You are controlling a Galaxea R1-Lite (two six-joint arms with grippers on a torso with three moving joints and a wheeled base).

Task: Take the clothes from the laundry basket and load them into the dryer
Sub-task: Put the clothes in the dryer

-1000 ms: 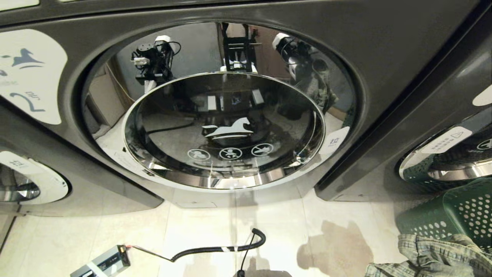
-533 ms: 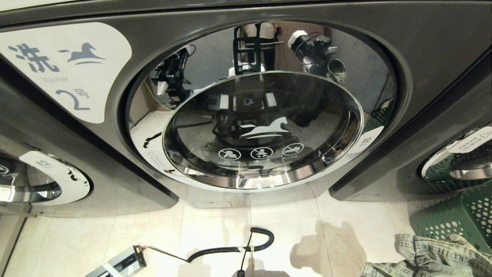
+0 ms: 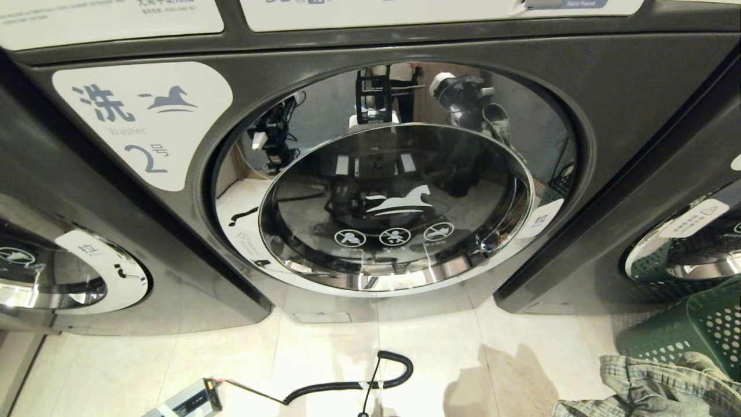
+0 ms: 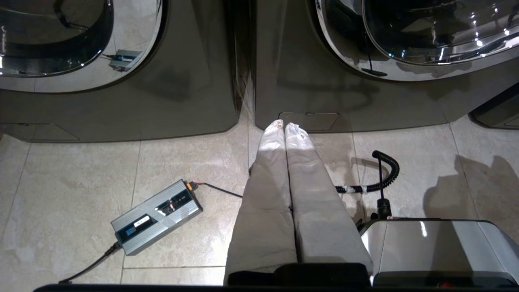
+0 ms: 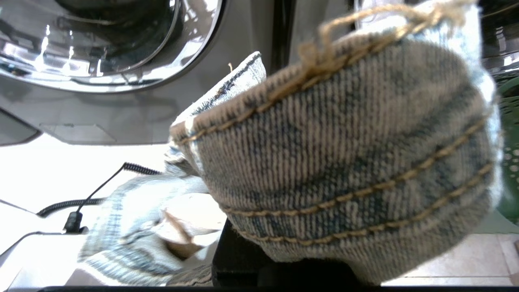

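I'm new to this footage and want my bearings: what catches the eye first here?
The big round mirrored door of the dark machine marked 2, shut, fills the head view. At lower right, washed denim lies by the green laundry basket; in the right wrist view its stitched fabric covers the right gripper.

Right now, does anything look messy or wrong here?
Yes. The machine door is shut, though the right gripper already clutches jeans. A grey box and curly cable lie loose on the floor right before it.
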